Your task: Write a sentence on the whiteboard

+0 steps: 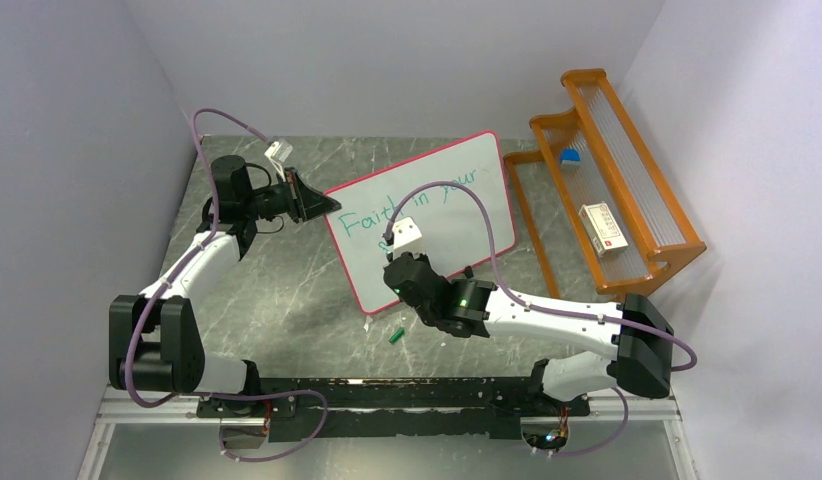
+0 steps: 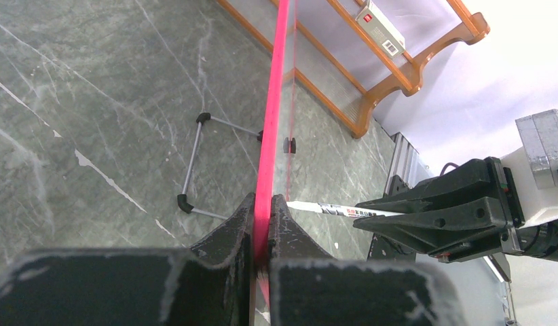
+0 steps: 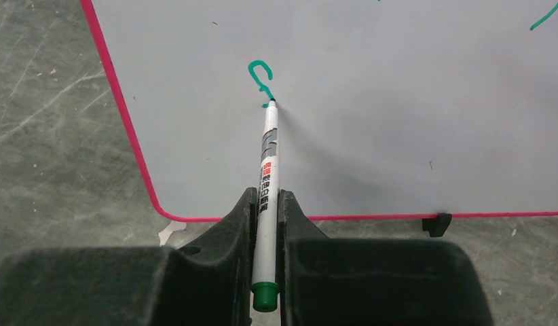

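The whiteboard has a pink-red frame and stands tilted at mid-table. Green words "Faith in your" run along its top line. My left gripper is shut on the board's upper left edge; in the left wrist view the pink frame sits between the jaws. My right gripper is shut on a white marker with a green end. The marker's tip touches the board just under a small green hook-shaped stroke that starts the second line. The marker also shows in the left wrist view.
A green marker cap lies on the grey marble table in front of the board. An orange wooden rack at the right holds a white box and a blue item. The board's wire stand rests behind it.
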Available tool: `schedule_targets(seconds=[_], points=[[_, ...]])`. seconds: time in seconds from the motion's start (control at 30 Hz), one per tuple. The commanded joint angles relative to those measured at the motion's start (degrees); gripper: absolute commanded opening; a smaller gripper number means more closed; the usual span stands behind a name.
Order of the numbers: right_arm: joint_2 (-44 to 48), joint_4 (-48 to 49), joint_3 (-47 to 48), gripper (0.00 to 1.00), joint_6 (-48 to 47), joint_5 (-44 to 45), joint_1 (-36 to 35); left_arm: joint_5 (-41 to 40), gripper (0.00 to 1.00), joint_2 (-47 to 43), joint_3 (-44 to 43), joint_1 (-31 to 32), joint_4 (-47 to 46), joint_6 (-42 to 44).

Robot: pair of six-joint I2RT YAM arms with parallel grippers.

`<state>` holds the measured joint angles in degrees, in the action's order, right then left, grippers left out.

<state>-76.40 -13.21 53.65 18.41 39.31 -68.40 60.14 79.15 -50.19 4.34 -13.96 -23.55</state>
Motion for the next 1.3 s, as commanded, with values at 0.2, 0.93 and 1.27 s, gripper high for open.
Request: schedule_targets(seconds=[0.2,0.93,1.27], points=[[-0.4,0.1,-0.7,0.00,0.9,-3.3,0.6,-3.1,0.05,1.0,0.8,1.1,4.4,3.6],[0.3,3.4,0.5,0.00,0.6,-1.5,-0.4,-3.1,0.05,1.1,0.8,1.1,4.3,3.5],[4.3,3.0,-0.5,0.00,-0.7,1.2,0.1,-3.1,0.05,1.1,0.7,1.1,4.5,3.7]])
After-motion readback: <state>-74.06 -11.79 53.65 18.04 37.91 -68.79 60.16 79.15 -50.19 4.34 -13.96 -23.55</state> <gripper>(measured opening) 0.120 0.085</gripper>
